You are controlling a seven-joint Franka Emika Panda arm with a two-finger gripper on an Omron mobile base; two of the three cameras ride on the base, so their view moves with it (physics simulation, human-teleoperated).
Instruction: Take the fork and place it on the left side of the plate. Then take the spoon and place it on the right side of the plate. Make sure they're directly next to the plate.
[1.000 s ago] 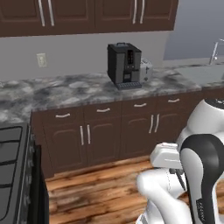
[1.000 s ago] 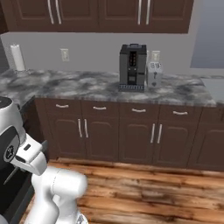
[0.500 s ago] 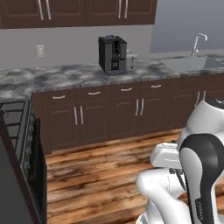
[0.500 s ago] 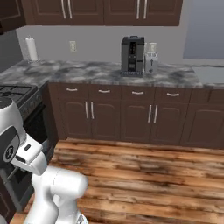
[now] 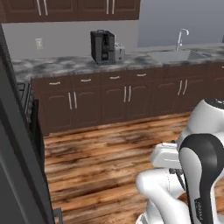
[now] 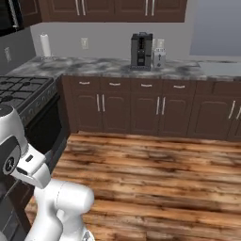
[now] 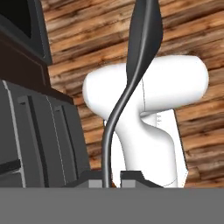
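- The gripper (image 7: 113, 177) is closed tight on the handle end of the spoon (image 7: 142, 39), a slim grey utensil (it looks darker here, likely from shadow) pinched between the two dark fingertips (image 7: 94, 177).
- In the hand view the spoon's long axis runs straight away from the gripper. Its thin handle curves up from the fingers and widens into the bowl at the far end.
- Beyond the spoon lies wooden floor (image 7: 197, 131), so the spoon is in the air, not resting on any surface.
- Which way the plate lies from the gripper cannot be told. By my judgement, the next move depends on bringing the plate into sight, so the spoon can go down directly beside its right edge.
- Across the floor a marble counter (image 5: 65, 65) carries a black coffee machine (image 5: 103, 46) and a sink (image 5: 175, 56); nothing can be made out in the sink's basin.
- A stove (image 6: 23, 87) stands to the left, close by the robot.
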